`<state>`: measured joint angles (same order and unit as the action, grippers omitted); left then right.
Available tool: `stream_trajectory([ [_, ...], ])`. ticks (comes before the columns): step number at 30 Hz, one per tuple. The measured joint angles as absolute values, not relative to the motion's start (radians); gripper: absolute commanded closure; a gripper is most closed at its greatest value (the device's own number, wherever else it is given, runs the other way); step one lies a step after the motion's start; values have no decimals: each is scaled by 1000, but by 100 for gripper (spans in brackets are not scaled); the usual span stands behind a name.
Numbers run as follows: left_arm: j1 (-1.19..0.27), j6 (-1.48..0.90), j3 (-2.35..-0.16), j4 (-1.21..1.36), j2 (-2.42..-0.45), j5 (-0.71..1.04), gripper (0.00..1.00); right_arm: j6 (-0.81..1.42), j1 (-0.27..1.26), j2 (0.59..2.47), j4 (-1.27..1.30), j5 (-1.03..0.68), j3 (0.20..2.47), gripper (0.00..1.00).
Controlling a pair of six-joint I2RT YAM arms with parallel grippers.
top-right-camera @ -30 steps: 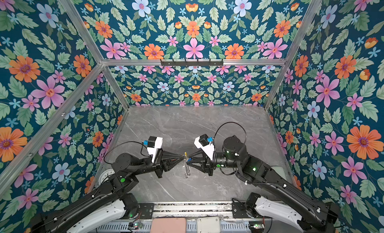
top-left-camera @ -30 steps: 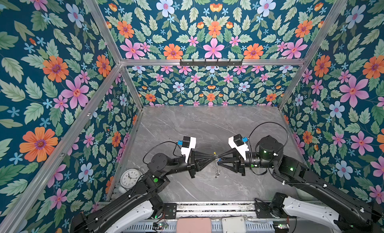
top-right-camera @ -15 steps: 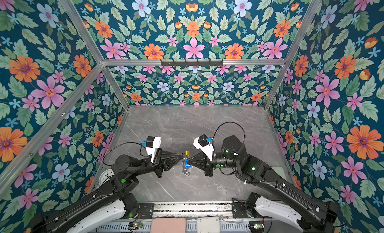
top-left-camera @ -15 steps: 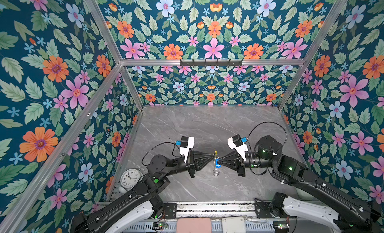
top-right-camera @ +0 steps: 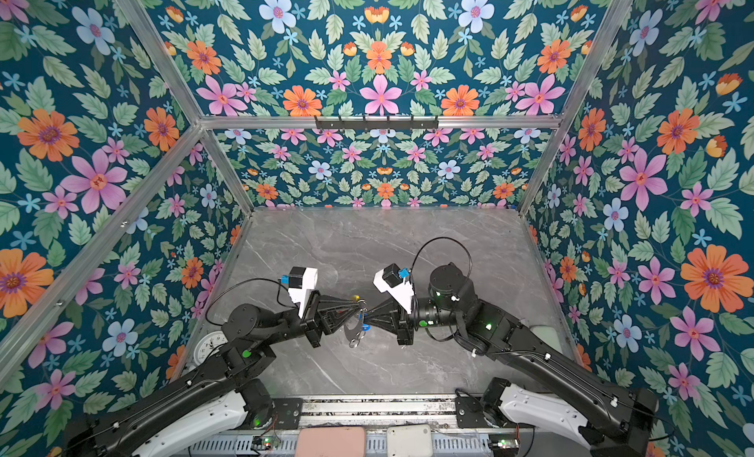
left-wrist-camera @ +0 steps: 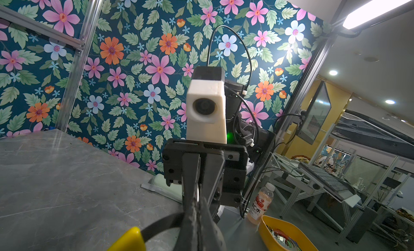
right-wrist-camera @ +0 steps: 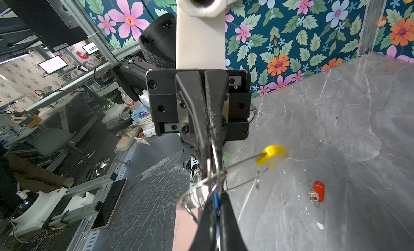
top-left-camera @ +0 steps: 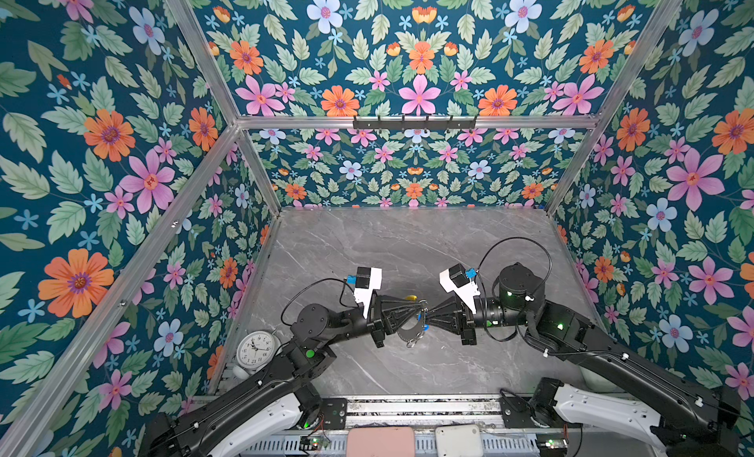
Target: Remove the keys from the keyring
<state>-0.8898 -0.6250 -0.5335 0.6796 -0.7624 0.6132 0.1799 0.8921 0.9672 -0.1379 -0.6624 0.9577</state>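
The keyring [top-left-camera: 409, 336] hangs in the air over the 6 o'clock half of the grey table [top-left-camera: 367, 251]. Its yellow segment [top-left-camera: 410, 297] sits at the ring's 12 o'clock in both top views. The blue key [right-wrist-camera: 215, 199] is threaded on it, at about 2 o'clock on the rim. The red key [right-wrist-camera: 316, 191] lies loose on the table, well apart from the ring, so one of the two is off.

The left gripper [top-left-camera: 417, 310] reaches in from 9 o'clock, pressed together on the ring's wire as it was a second ago. The change is opposite: the right gripper [top-left-camera: 429, 314], coming from 3 o'clock, was partly spread a second ago and has now closed, pinching the blue key's tag. The two tips, a little apart half a second ago, almost touch again.

With ring and key each gripped, I judge the next step to be working the blue key's small loop off the wire. A slip of both pinches would drop the lot.
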Motion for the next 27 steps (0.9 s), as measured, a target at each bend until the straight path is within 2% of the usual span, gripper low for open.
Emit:
stream_trajectory([
  [15, -890, -625, -530, 680, -765, 616, 100, 184, 892, 992, -133, -677, 964, 100],
  [17, -890, -625, -530, 680, -759, 616, 100, 184, 893, 982, -145, -672, 966, 85],
  [20, -890, -624, -530, 680, -744, 609, 100, 183, 894, 954, -177, -646, 968, 68],
  [23, -890, -620, -530, 680, -735, 600, 100, 179, 895, 924, -217, -622, 975, 60],
  [27, -890, -616, -530, 678, -733, 597, 100, 160, 895, 881, -264, -573, 1003, 56],
])
